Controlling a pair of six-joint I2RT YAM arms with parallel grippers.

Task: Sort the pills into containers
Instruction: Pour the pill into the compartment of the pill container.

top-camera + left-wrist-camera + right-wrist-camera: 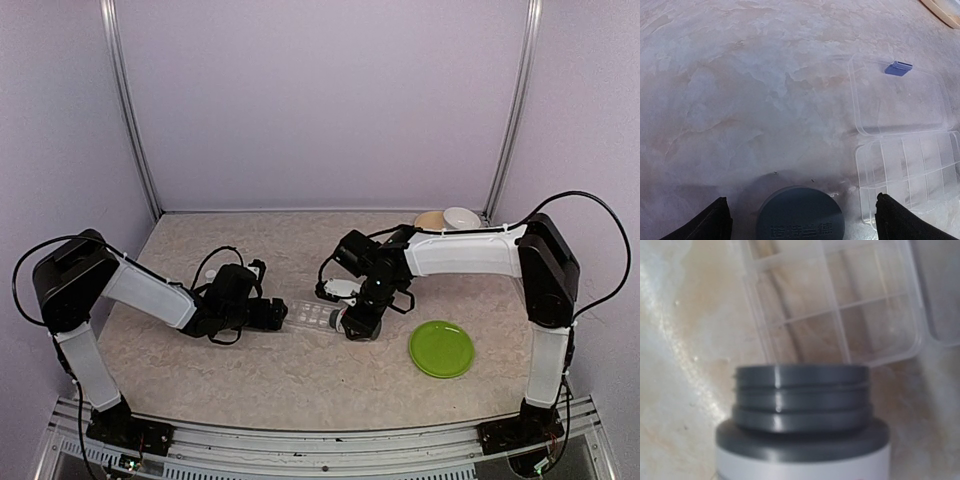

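Spill risk: right gripper (360, 314) pinches the uncapped grey-necked white plastic bottle (802, 405) just beside the clear plastic pill box (311, 316); tip it fast and pills overshoot its empty compartments (805, 335). Meanwhile left gripper (275, 313) sits spread wide at the box's opposite end.

Pale marbled table (250, 370), with a few loose things lying on it.

A clear pill box (312, 317) lies flat in the gap between the left jaws and the right jaws, near both. Its lid (900, 100) is folded open onto the table, with a blue clasp (898, 67) at the lid's far edge. A dark round cap (800, 216) sits on the table between the left jaws, touching neither. A green plate (441, 349) lies near the right jaws, on their outer side. A white bowl (461, 217) and a tan round thing (430, 220) just beside it stand well behind the right jaws, at the table's back edge.
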